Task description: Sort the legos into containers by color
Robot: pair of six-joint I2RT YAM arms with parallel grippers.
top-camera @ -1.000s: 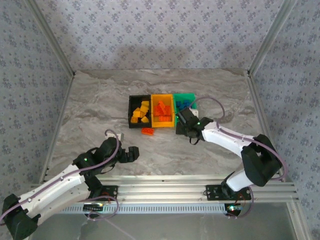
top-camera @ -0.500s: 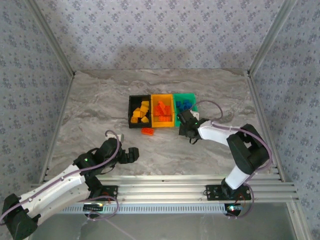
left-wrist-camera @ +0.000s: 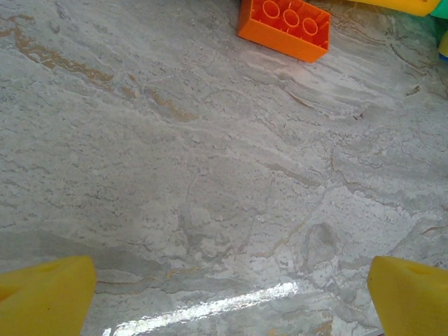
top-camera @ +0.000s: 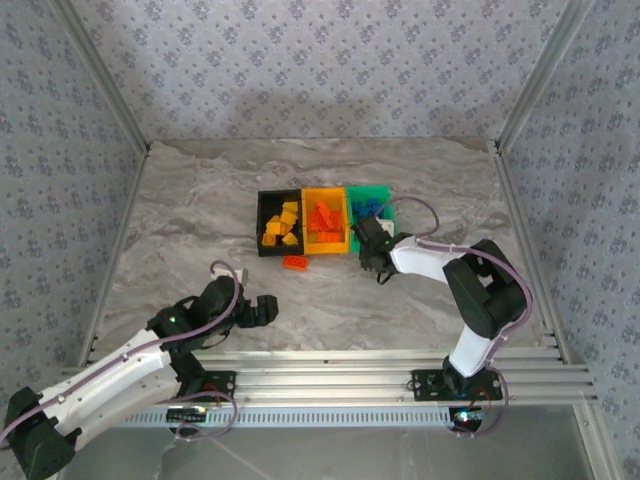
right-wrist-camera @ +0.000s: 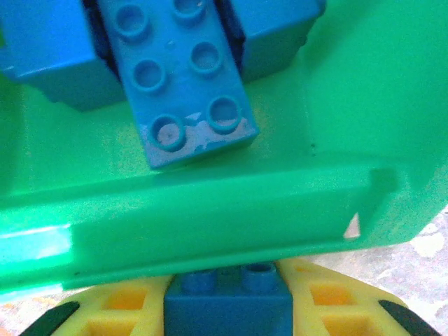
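The containers stand in a row at mid-table: black bin (top-camera: 261, 225) with yellow legos, yellow-orange bin (top-camera: 326, 250) with orange-red legos, green bin (top-camera: 380, 192) with blue legos (right-wrist-camera: 185, 77). My right gripper (top-camera: 370, 255) sits just outside the green bin's near wall (right-wrist-camera: 210, 217), shut on a small blue lego (right-wrist-camera: 227, 308) that fills the gap between its yellow fingers. One orange-red lego (top-camera: 295, 263) lies on the table in front of the bins, also at the top of the left wrist view (left-wrist-camera: 283, 28). My left gripper (top-camera: 268, 305) hangs low over bare marble, open wide and holding nothing.
Marble tabletop (top-camera: 200, 220) with patterned walls on three sides and an aluminium rail (top-camera: 330, 375) along the near edge. A cable loops from the right arm beside the green bin (top-camera: 432, 215).
The right gripper has come down at the green bin's near wall and its jaws have closed on the blue lego. The left arm has not moved.
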